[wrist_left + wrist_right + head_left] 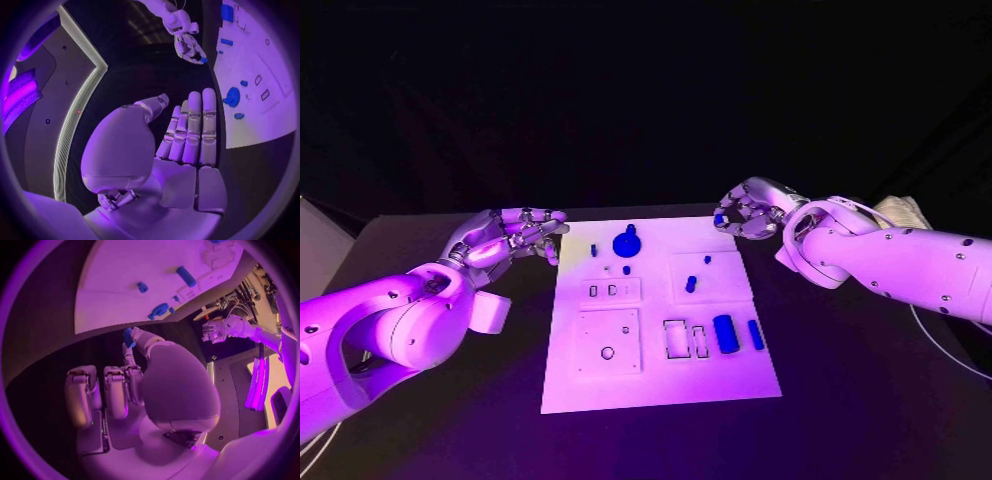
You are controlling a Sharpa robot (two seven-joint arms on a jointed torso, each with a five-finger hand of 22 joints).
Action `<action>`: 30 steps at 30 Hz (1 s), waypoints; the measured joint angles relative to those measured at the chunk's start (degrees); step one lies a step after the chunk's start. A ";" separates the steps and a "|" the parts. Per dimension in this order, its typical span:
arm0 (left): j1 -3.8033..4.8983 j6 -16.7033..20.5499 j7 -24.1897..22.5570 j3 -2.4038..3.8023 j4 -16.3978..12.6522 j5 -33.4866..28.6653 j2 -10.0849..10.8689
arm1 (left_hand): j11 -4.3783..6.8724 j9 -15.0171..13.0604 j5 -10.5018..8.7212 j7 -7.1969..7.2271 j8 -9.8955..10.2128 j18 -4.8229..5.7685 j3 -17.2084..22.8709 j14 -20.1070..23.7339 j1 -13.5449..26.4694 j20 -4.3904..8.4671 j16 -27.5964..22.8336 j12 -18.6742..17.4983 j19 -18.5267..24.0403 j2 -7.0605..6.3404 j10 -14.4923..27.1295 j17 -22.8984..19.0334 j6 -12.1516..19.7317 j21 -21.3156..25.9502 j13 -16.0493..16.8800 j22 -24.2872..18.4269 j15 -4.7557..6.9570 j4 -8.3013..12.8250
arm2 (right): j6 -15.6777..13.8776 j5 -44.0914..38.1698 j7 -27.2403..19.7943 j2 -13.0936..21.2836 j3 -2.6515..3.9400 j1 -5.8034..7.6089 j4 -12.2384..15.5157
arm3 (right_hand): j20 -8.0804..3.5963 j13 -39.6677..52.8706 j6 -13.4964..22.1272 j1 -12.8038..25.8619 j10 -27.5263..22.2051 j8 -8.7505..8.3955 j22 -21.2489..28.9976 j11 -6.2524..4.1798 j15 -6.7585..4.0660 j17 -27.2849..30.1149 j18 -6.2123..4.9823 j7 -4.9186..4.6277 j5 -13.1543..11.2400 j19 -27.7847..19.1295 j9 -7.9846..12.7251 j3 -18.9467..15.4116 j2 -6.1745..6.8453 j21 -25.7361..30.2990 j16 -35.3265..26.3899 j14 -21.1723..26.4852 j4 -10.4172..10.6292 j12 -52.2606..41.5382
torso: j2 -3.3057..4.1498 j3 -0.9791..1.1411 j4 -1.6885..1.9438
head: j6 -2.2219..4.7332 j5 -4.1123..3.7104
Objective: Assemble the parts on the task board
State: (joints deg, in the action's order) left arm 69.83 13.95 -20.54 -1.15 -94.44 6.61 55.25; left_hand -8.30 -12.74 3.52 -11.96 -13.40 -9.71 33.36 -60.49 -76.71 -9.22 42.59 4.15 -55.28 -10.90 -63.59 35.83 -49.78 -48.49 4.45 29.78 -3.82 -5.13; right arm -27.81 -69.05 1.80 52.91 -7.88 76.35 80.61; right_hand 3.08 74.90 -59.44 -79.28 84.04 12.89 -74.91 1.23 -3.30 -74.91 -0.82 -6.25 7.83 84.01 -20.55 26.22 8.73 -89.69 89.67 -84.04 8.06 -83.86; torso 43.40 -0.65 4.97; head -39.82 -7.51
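The board (661, 380) is lying mid-table (877, 400), between the two hands. The left hand (516, 235) is hovering just off its far left corner, the right hand (750, 212) off its far right corner, pinching a small part (720, 219). Other parts are sitting on the board: a round one (626, 243) far-centre, a block (726, 333) near-right.
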 measured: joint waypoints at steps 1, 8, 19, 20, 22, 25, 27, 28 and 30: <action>0.00 0.00 0.00 0.00 0.05 0.00 -0.01 | 0.00 0.00 0.00 0.00 0.00 0.00 0.00 0.00 0.00 0.00 0.00 0.00 0.00 0.00 0.00 0.00 0.00 0.00 0.00 0.00 0.00 0.00 | -0.31 -0.04 0.64 -0.09 0.01 0.17 1.07 | 0.00 0.00 0.00 0.04 0.00 0.00 0.00 0.00 0.00 0.00 0.00 0.00 -0.01 0.00 0.00 0.05 -0.04 0.00 0.00 0.00 0.05 0.00 | -0.02 -0.01 -0.03 | 0.01 0.05; 0.01 0.00 0.00 0.00 0.30 0.01 -0.29 | 0.00 0.00 0.00 0.00 0.00 0.00 0.00 0.00 0.00 0.00 0.00 0.00 0.00 0.00 0.00 0.00 0.00 0.00 0.00 0.00 0.00 0.00 | -1.94 -0.82 6.25 -3.16 -0.04 0.57 8.07 | 0.00 0.00 0.06 0.04 0.00 0.00 0.00 0.00 0.01 0.00 0.00 0.07 -0.22 0.00 0.00 0.07 -0.04 0.00 0.00 0.00 0.07 0.00 | -0.19 -0.04 -0.06 | -0.32 0.81; 0.01 -0.07 0.00 -0.01 1.10 0.03 -0.87 | 0.00 -0.11 0.00 0.00 0.00 -0.01 0.00 0.20 0.23 0.01 0.00 0.00 0.41 0.23 0.00 -0.09 0.00 -0.49 0.04 0.16 -0.20 0.00 | -2.75 -4.32 15.22 -10.90 -0.86 -1.54 12.73 | 0.01 0.00 0.11 0.43 0.00 0.00 -0.04 0.00 0.24 0.00 0.00 0.12 0.35 0.00 -0.01 0.78 0.34 0.00 0.00 0.22 -0.29 0.32 | -0.24 -0.18 -0.05 | -0.36 0.86; 0.01 -0.07 0.00 -0.01 1.18 0.03 -0.91 | 0.00 -0.11 0.00 0.00 0.00 -0.01 0.00 0.20 0.23 0.01 0.00 0.00 0.41 0.23 0.00 -0.09 0.00 -0.49 0.04 0.16 -0.20 0.00 | -2.80 -4.81 15.81 -11.32 -0.91 -1.73 12.76 | 0.00 0.00 0.11 0.48 0.00 0.00 -0.04 0.00 0.23 0.00 0.00 0.12 0.51 0.00 -0.01 0.78 0.38 0.00 0.00 0.22 -0.29 0.32 | -0.24 -0.18 -0.05 | -0.39 0.87; 0.01 -0.08 0.01 -0.01 1.33 0.03 -0.99 | 0.00 -0.11 0.00 0.00 0.00 -0.01 0.00 0.20 0.23 0.01 0.00 0.00 0.41 0.23 0.00 -0.08 0.00 -0.49 0.04 0.17 -0.20 0.00 | -2.89 -6.06 17.10 -12.13 -0.97 -2.21 12.77 | 0.01 0.00 0.12 0.67 0.00 0.00 -0.04 0.00 0.23 0.00 0.00 0.13 0.51 0.00 -0.01 0.78 0.40 0.00 0.00 0.21 -0.29 0.32 | -0.23 -0.18 -0.05 | -0.53 0.94; 0.01 -0.10 0.04 -0.02 1.40 0.03 -1.02 | 0.00 -0.11 0.00 0.00 0.00 -0.01 0.00 0.20 0.23 0.01 0.00 0.00 0.41 0.23 0.00 -0.09 0.00 -0.49 0.04 0.17 -0.20 0.00 | -2.96 -7.90 18.76 -13.24 -1.06 -2.87 12.74 | 0.01 0.00 0.19 1.34 0.00 0.00 -0.04 0.01 0.24 0.00 0.00 0.21 0.51 -0.01 -0.01 1.00 0.33 0.00 0.00 0.21 -0.07 0.32 | -0.20 -0.21 -0.03 | -0.73 1.08; 0.01 -0.12 0.05 -0.02 1.42 0.03 -1.03 | 0.00 -0.11 0.00 0.00 0.00 -0.01 0.00 0.20 0.23 0.01 0.00 0.00 0.41 0.23 0.00 -0.08 0.00 -0.49 0.04 0.16 -0.20 0.00 | -2.96 -8.95 19.58 -13.90 -1.14 -3.21 12.70 | 0.01 0.00 0.19 1.88 0.00 0.00 -0.04 0.00 0.24 0.00 0.00 0.22 0.52 -0.01 -0.01 1.00 0.40 0.00 0.00 0.21 -0.07 0.32 | -0.19 -0.20 -0.03 | -0.92 1.19; 0.01 -0.12 0.05 -0.02 1.43 0.03 -1.04 | 0.00 -0.11 0.00 0.00 0.00 -0.01 0.00 0.20 0.23 0.01 0.00 0.00 0.41 0.23 0.00 -0.08 0.00 -0.49 0.04 0.16 -0.20 0.00 | -2.96 -9.43 19.94 -14.20 -1.14 -3.39 12.65 | 0.01 0.00 0.19 1.88 0.00 0.00 -0.04 0.00 0.24 0.00 0.00 0.22 0.52 -0.01 -0.02 1.00 0.39 0.00 0.00 0.21 -0.07 0.32 | -0.19 -0.19 -0.03 | -1.00 1.25; 0.01 -0.14 0.06 -0.03 1.43 0.04 -1.05 | 0.00 -0.10 0.00 0.00 0.00 -0.01 0.00 0.20 0.23 0.01 0.00 0.00 0.41 0.23 0.00 -0.08 0.00 -0.49 0.04 0.16 -0.20 0.00 | -2.94 -10.48 20.67 -14.77 -1.18 -3.86 12.60 | 0.01 0.00 0.20 1.88 0.00 0.00 -0.04 0.01 0.24 -0.03 0.00 0.22 0.52 0.00 -0.02 1.00 0.40 0.00 0.00 0.21 -0.07 0.32 | -0.18 -0.16 -0.03 | -1.19 1.32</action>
State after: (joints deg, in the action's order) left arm 69.83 13.81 -20.48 -1.18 -93.01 6.64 54.20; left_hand -8.30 -12.84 3.52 -11.96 -13.40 -9.71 33.36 -60.29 -76.48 -9.21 42.59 4.15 -54.87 -10.67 -63.58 35.75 -49.78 -48.98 4.49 29.94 -4.02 -5.13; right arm -30.75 -79.53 22.48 38.13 -9.06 72.49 93.21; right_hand 3.08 74.90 -59.24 -77.39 84.04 12.90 -74.94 1.24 -3.06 -74.93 -0.82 -6.03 8.35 84.01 -20.57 27.23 9.13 -89.69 89.67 -83.82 7.99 -83.54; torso 43.23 -0.81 4.93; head -41.01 -6.19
